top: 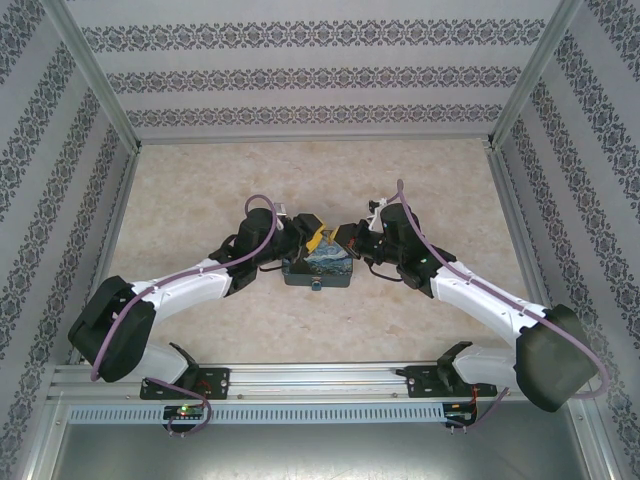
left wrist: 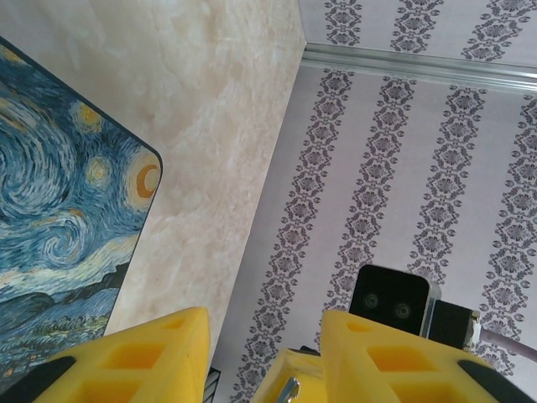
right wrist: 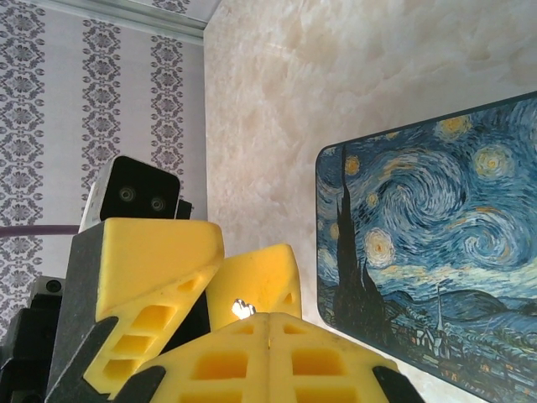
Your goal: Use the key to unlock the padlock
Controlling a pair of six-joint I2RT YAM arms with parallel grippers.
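**A:** While the right gripper sits pinched tight at the bottom middle of its wrist view, a silvery sliver pokes out at its tips. I read that as the key.

**B:** Agreed. And the left gripper brackets it, yellow fingers partly apart at the bottom of that frame. There's one on each side, and neither is touching the metal as far as I can tell.

**A:** Looks like a hand-off in mid-air, and that's the danger! If the right lets go before the left has a firm pinch, that sliver drops.

**B:** It would land on the painted box at the right of the frame, or on the marble table above it. A thing that thin and flat would be nasty to pick up again.

**A:** There's twist, too. Only a scrap of metal sticks out, so the left could catch it crooked and the key would point the wrong way.

**B:** The blocky fingers are crowded as well, so one finger may clip another and knock the key loose.

**A:** Where's the padlock?

**B:** In the overhead view it's just below centre, a small blue speck at the box's near edge, below both grippers. It's too small to make out the shackle.

**A:** Nothing holds it, so a key pushed in could simply shove it aside.
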